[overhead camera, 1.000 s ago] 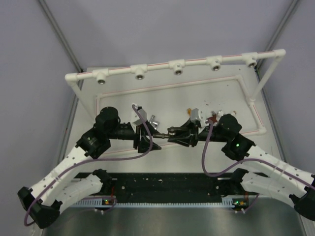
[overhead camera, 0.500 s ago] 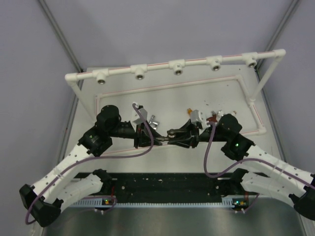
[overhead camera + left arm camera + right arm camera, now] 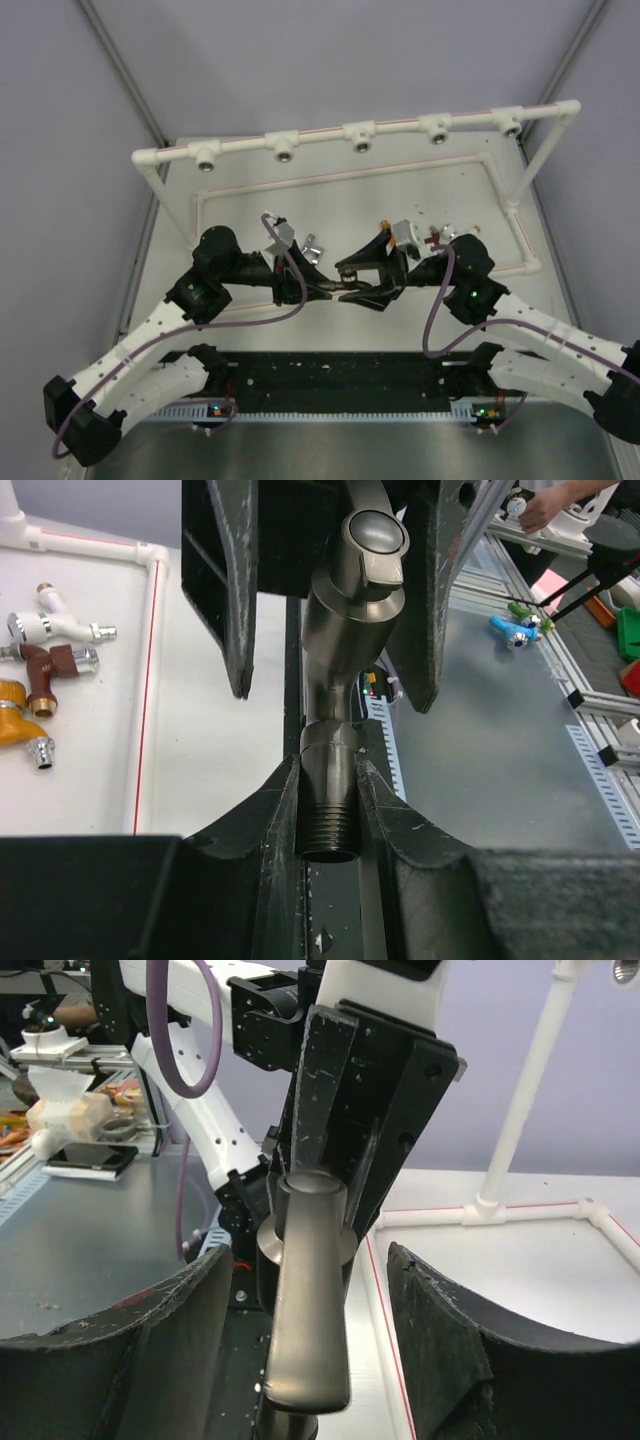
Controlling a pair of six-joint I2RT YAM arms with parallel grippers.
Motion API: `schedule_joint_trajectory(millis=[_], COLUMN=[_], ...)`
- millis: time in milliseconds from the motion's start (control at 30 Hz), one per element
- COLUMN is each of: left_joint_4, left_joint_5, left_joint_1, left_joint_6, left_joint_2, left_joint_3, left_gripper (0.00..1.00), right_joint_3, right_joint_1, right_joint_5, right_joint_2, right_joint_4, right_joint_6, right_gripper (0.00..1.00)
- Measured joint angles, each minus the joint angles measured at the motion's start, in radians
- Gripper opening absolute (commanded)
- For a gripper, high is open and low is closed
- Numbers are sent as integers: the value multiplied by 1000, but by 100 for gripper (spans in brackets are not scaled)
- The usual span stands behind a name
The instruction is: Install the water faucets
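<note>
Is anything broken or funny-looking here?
Nothing looks broken or spilled. The dark grey faucet is just pinched by its threaded end in the left gripper, with the right gripper open around its handle.

Pale lilac walls (image 3: 320, 60) are seen beyond the jaws of the left gripper (image 3: 322, 288) & right gripper (image 3: 352, 282) at the back, left & right, w/ grey metal corner posts (image 3: 128, 75) set to far left & right. A white table top (image 3: 350, 205) is spread under the jaws & past them; a thin red line (image 3: 147, 680) runs along the white pipe frame lying on it. Behind the jaws, at the near edge, a grey metal bench (image 3: 350, 455) is laid. The scene is lit evenly & softly.
</note>
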Motion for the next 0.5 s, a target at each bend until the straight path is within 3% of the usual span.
schedule_joint_trajectory(millis=[500], left_joint_4=[145], left_joint_5=[12], left_joint_1=[-3], left_joint_6=[-95], left_joint_2=[20], left_joint_3=[-1], left_gripper=[0], right_joint_3=[0], right_joint_1=[-1], right_joint_5=[-42], right_joint_2=[49], right_joint_4=[89], right_joint_6=[72], right_gripper=[56])
